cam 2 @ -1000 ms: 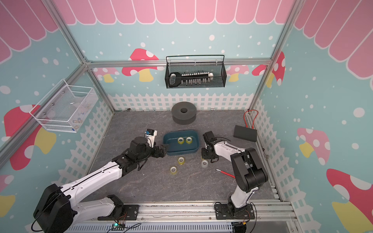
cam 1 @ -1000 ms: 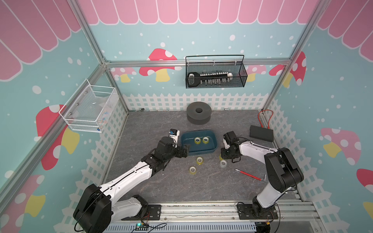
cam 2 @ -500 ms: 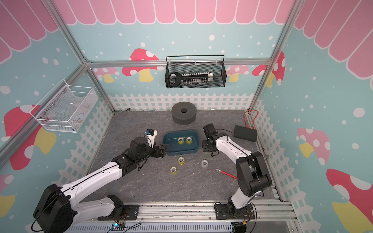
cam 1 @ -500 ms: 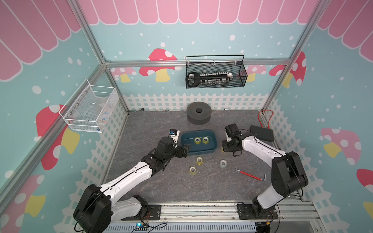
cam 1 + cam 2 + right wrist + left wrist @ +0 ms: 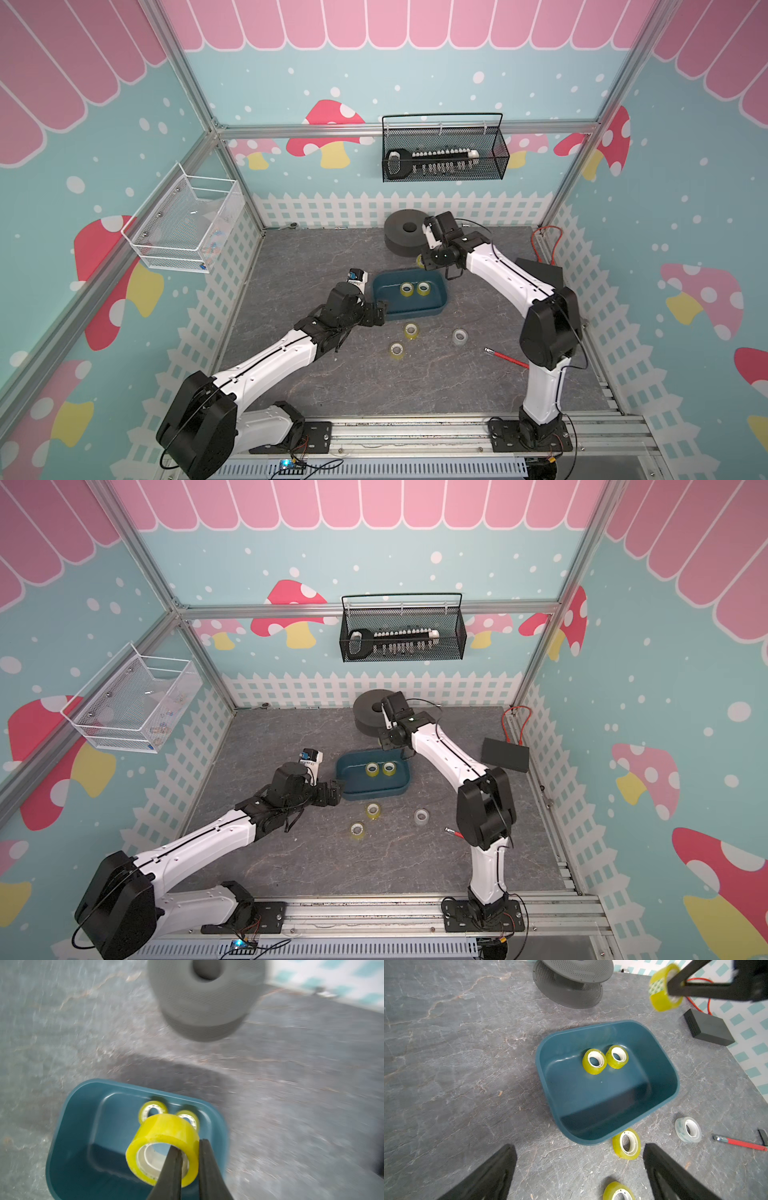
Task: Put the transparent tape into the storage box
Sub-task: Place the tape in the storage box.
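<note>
We count two yellowish tape rolls already lying side by side on the floor of the storage box, toward its far wall, so that part of the job is done. A third roll is in the air. The right pincer is clenched on its wall, one finger through the core and one outside. It hangs raised near the box's far rim, in front of the grey spool, and has yet to be lowered and let go. The left pincer stands released and empty, jaws wide, just beside the box's near corner. On the tabletop three more rolls wait in front of the box. A yellow roll sits just beside its near wall, a second yellow roll lies nearer us, and a clear roll lies off toward the red-handled tool. By our reckoning we are not yet halfway.
</note>
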